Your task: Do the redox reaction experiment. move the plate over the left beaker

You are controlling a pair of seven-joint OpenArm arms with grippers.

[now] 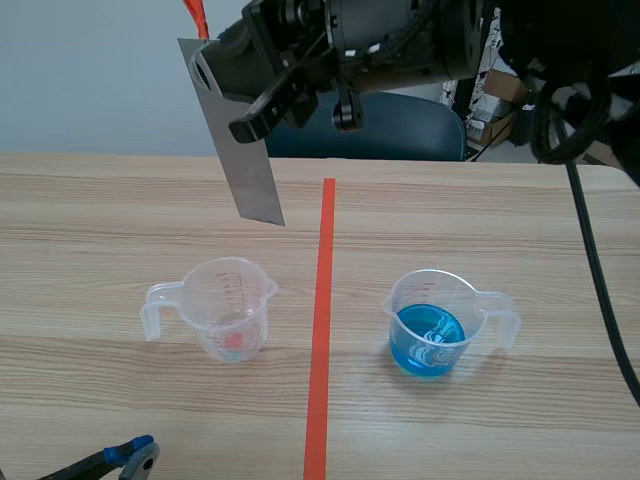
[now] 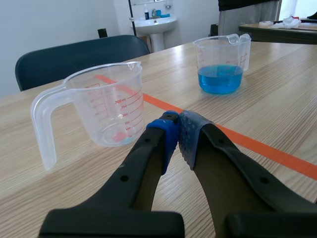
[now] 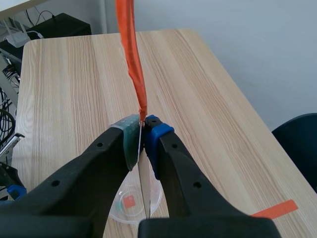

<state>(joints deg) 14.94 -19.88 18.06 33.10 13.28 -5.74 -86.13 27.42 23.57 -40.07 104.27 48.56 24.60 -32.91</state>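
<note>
Blue chair point(image 1: 410, 128) behind wooden table point(image 1: 100, 220)

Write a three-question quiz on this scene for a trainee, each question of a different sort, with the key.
1. What does the right gripper hold? A) a spoon B) the plate C) nothing
2. True or false: the left gripper is shut on nothing.
3. Fill in: the blue liquid is in the ____ beaker.

Key: 1 B; 2 true; 3 right.
</note>
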